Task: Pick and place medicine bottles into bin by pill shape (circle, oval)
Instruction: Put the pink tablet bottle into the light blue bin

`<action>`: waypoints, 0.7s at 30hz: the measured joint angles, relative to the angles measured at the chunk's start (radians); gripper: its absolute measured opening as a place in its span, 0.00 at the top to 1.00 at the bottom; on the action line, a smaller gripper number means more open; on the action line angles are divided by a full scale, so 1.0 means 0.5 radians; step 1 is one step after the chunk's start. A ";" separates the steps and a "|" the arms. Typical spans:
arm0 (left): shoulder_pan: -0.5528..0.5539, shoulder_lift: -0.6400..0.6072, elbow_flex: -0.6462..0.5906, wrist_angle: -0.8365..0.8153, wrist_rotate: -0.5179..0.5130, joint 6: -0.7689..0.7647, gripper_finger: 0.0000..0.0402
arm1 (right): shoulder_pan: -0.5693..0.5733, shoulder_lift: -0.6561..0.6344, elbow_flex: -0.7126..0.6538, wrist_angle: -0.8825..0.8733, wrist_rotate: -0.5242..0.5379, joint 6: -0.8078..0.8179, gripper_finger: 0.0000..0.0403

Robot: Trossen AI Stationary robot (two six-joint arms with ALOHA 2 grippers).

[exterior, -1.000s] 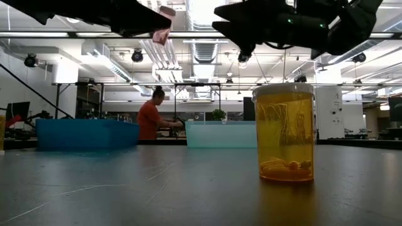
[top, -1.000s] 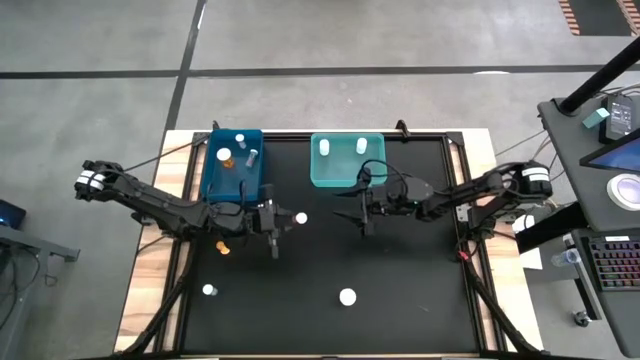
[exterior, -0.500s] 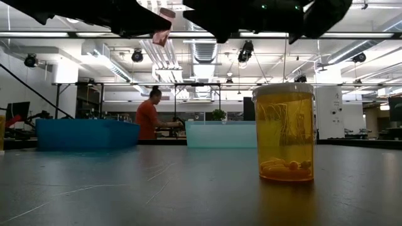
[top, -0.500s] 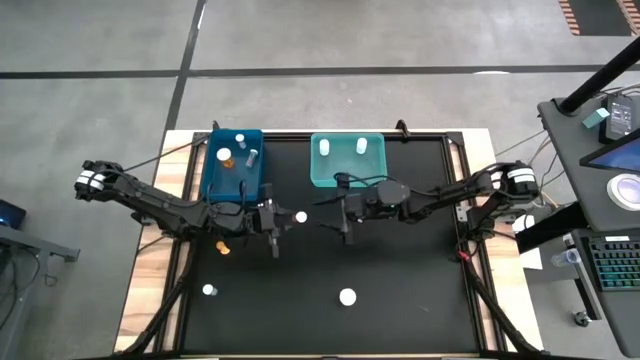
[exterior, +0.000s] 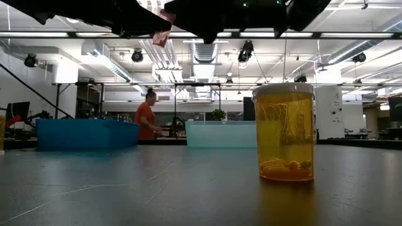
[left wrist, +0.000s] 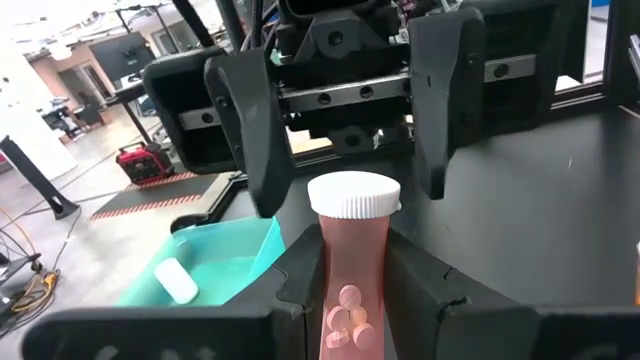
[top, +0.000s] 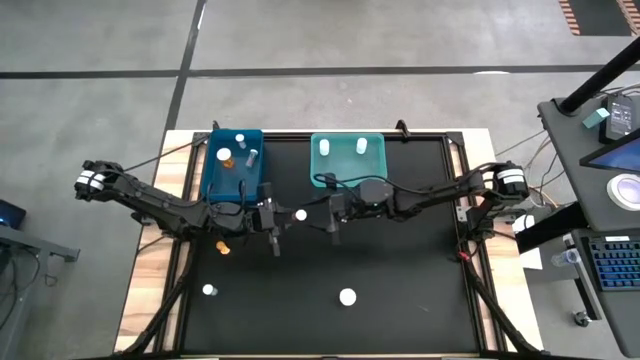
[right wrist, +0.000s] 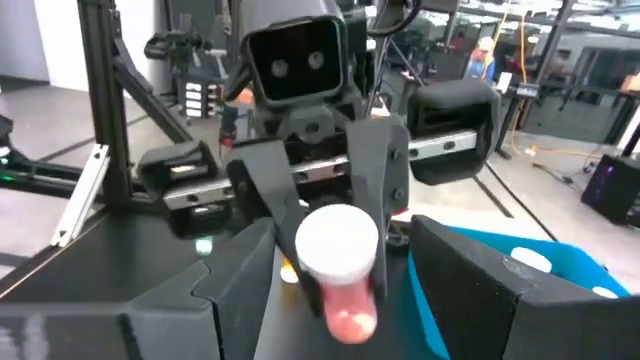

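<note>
Left to right on your surface [top: 400, 270]: your left gripper [top: 276, 222] sits just in front of the blue bin [top: 233, 164], its fingers [left wrist: 300, 275] closed on a clear bottle [left wrist: 352, 262] with a white cap; the left wrist view shows round pinkish pills lying at the bottle's bottom, no label readable on it. From above, that held bottle's white cap shows between the two grippers. Blue bin holds three bottles, white caps visible, one with an orange body; no writing can be made out on them. Beside it, the teal bin [top: 347, 160] holds two white bottles. An amber bottle [top: 222, 247] lies on the surface near your left arm, just in front of it. Two more white-capped bottles stand toward the front: one at front left [top: 208, 290], one near front centre [top: 347, 296]. The low view shows an amber bottle [exterior: 283, 132] upright close to that camera, pale pills at its bottom, no legible label. Your right gripper [top: 331, 216] faces the left one, close to the held bottle's cap, jaws spread wide on either side of it in the right wrist view, not touching it. A person in an orange top [exterior: 146, 117] stands in the room behind the bins.
</note>
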 joint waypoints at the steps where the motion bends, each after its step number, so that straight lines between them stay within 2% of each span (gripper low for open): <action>1: 0.000 0.000 0.000 0.000 0.000 0.000 0.85 | 0.000 0.005 0.006 -0.012 0.003 -0.005 0.44; 12: -0.001 0.000 0.002 0.020 0.000 -0.003 0.85 | -0.002 0.067 0.064 -0.012 0.004 -0.041 0.46; 21: 0.000 0.000 0.002 0.020 -0.001 -0.005 0.85 | -0.002 0.065 0.064 -0.008 0.005 -0.044 0.63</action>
